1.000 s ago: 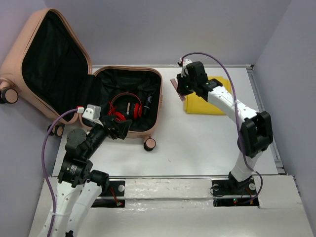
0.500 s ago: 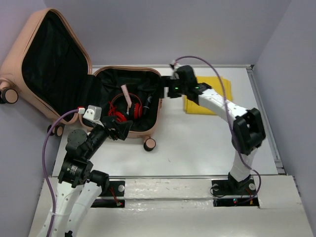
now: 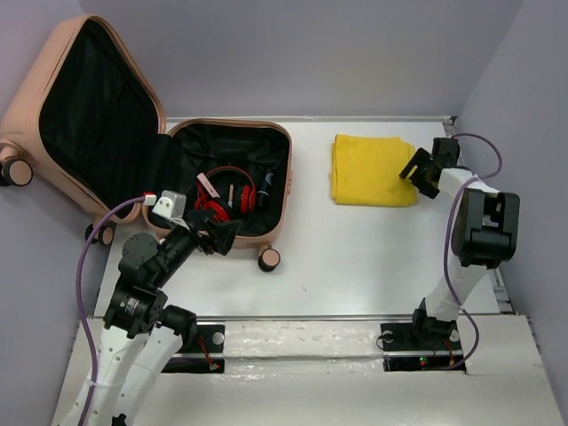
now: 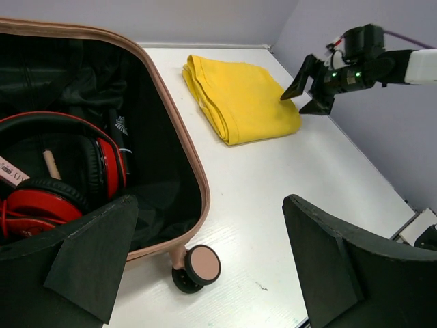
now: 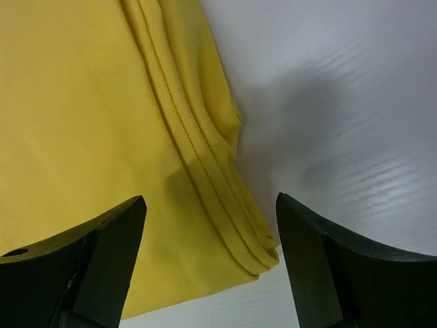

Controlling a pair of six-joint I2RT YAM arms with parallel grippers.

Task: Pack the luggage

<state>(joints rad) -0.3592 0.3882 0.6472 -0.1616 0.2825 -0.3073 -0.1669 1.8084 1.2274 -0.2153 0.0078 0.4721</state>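
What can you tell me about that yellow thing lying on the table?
It is a yellow cloth, a soft, knit-looking fabric folded into a flat, roughly square stack, with several layers showing along its stitched edges. It lies flat on the white table, to the right of the open suitcase and clear of it. The right gripper, open, hovers at the cloth's right edge and has no grip on it.

We see the luggage (image 4: 194, 178) cut off at the left wrist view's left edge; a finger (image 4: 89, 260) of the left gripper (image 4: 208, 205) hides the lower part of the red headphones (image 4: 41, 205); a pink item (image 4: 8, 174) beside them is cropped, and we cannot name it; the yellow cloth (image 5: 82, 137) overruns the right wrist view's top and left edges.
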